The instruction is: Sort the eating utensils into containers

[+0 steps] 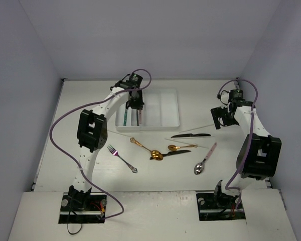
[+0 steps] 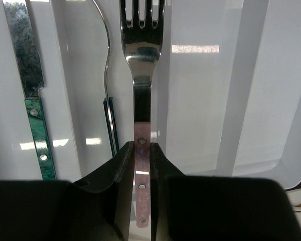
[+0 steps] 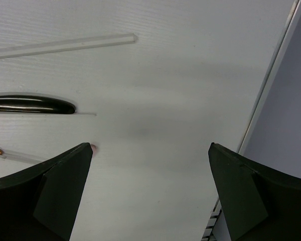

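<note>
White plastic, the tray (image 1: 168, 108) lies at the far middle of the counter (image 1: 90, 108), its long compartments running away from the arms. The left gripper (image 1: 135, 104) hangs over the tray's left part. In the left wrist view its jaws are narrow, pinched on the riveted handle of the pink fork (image 2: 142, 100), whose tines point away from the camera. The fork sits over the second compartment visible from the left, along that compartment's right wall (image 2: 163, 100). Whether it touches the floor cannot be told. In the same compartment lies a thin teal-handled piece (image 2: 108, 90), seen edge-on, so its kind is unclear. One compartment to the left lies the teal knife (image 2: 32, 100).

The right gripper (image 1: 219, 118) hovers over bare counter near the right edge, well apart from the tray. Its jaws are wide and hold nothing (image 3: 150, 150). Its wrist view shows a pale chopstick (image 3: 65, 45) and the tip of the black knife (image 3: 32, 104) to the left.

Loose on the counter nearer the arms are a silver fork (image 1: 121, 158), two gold spoons (image 1: 148, 149) (image 1: 180, 147), a black piece (image 1: 173, 152) between the two, and a pink spoon (image 1: 204, 159) to the right.
</note>
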### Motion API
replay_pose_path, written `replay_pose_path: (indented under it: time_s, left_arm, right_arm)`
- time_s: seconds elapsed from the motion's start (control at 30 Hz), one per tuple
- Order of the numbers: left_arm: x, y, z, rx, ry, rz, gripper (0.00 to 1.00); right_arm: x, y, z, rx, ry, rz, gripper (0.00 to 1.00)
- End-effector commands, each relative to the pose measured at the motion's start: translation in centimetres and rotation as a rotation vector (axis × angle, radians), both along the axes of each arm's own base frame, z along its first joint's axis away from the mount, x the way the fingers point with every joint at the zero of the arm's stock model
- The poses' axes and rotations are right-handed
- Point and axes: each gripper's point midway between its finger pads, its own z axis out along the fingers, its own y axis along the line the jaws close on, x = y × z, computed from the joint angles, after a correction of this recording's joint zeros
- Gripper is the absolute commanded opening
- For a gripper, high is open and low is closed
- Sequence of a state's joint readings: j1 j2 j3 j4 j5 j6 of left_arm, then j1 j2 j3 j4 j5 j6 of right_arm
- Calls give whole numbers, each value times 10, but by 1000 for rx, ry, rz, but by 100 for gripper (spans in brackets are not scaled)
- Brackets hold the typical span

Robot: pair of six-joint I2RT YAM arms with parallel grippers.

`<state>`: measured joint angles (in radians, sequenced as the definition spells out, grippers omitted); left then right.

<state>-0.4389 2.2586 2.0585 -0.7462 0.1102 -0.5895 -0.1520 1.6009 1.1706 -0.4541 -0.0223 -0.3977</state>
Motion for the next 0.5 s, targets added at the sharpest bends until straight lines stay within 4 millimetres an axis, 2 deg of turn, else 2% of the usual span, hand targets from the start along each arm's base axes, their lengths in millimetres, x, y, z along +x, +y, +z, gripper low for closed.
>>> replay_pose_path:
  time_s: [0.0, 0.07, 0.2, 0.33, 0.43, 0.47]
  left_arm:
    - [21, 0, 33, -27, -102, 14, 1]
    - [22, 0, 32, -28, -102, 12, 9]
    - [24, -4, 35, -41, -116, 2, 48]
    - [25, -5, 38, -46, -128, -12, 56]
    - [19, -7, 60, -91, -164, -70, 54]
    - [9, -8, 72, -124, -176, -104, 50]
  right_arm:
    - [5, -8, 17, -23, -33, -20, 100]
    - [5, -9, 16, -21, -31, -22, 100]
    - [6, -9, 16, -21, -30, -24, 100]
    - [7, -9, 15, -18, -28, -24, 100]
    - [8, -9, 17, -22, -34, -21, 100]
    - [7, -9, 17, -22, -33, -21, 100]
